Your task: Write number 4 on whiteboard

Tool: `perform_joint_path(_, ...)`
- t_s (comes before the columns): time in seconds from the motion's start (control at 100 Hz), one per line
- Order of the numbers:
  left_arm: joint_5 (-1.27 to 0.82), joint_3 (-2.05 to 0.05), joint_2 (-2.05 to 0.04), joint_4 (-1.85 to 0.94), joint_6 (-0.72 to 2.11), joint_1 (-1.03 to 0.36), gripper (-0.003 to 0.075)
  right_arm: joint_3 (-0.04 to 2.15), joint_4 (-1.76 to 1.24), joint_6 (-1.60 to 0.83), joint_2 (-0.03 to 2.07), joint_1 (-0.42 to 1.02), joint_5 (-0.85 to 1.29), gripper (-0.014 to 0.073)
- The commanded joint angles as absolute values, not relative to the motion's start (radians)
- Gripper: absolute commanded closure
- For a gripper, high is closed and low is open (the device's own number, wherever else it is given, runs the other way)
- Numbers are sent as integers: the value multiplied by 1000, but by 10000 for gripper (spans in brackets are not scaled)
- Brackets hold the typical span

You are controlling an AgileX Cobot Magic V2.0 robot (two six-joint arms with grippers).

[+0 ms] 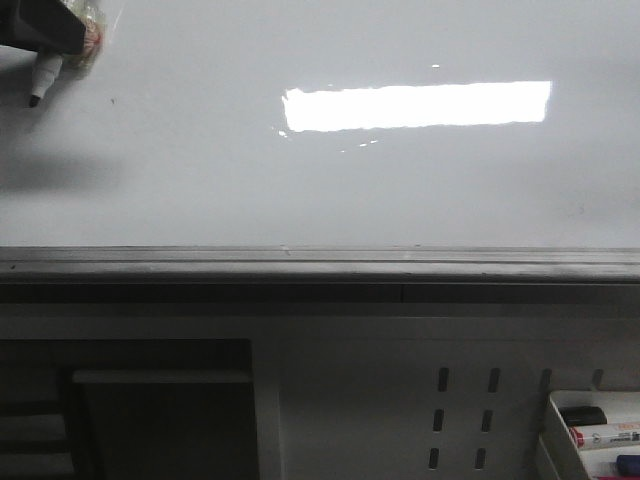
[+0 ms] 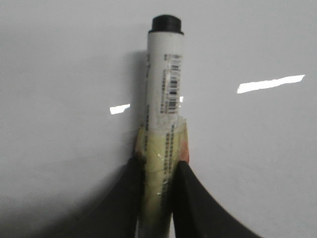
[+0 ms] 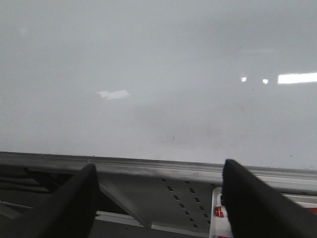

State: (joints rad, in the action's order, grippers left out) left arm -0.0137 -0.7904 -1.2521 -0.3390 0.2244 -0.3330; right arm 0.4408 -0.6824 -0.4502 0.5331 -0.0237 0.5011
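Left hand (image 2: 157, 166) is clamped on a white black-tipped marker pen (image 1: 43, 78), top left against the big glossy white whiteboard (image 1: 300, 190). No 4 drawn yet. Right hand (image 3: 157, 198) has its fingers apart, and a white tray of markers (image 1: 592, 432) sits bottom right against the grey slotted panel (image 1: 470, 410).

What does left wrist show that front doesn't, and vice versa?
Only the left wrist view: the left gripper shut on the marker, with its barcode label, taped grip and black back end. Only the front view: the grey bottom rail, the slotted panel, and a tray of spare markers at lower right. Both: the whiteboard, still blank, and the held marker, seen in front only at top left.
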Motion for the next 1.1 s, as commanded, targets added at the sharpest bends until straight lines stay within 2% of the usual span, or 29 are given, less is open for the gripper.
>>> perform_joint_path(0.0,52,-823,-1204,-330,224,-332,741,476,-710,-461,549,-22,451,126)
perform_joint_path(0.25,-66,-823,-1065,-214,224,-336,741,476,-716,-471,549,-22,475,126)
perform_joint_path(0.36,-168,-823,-998,-115,231,-379,741,476,-828,-575,551,-22,522,126)
perform_joint_path(0.67,-321,-823,-950,-80,386,-699,741,599,-1263,-998,730,-22,865,126)
perform_joint_path(0.93,-329,-819,-1041,-66,393,-906,741,744,-1275,-1033,903,-22,1099,126)
perform_joint_path(1.09,-295,-819,-1100,-41,393,-998,741,790,-1267,-1033,971,5,1150,126)
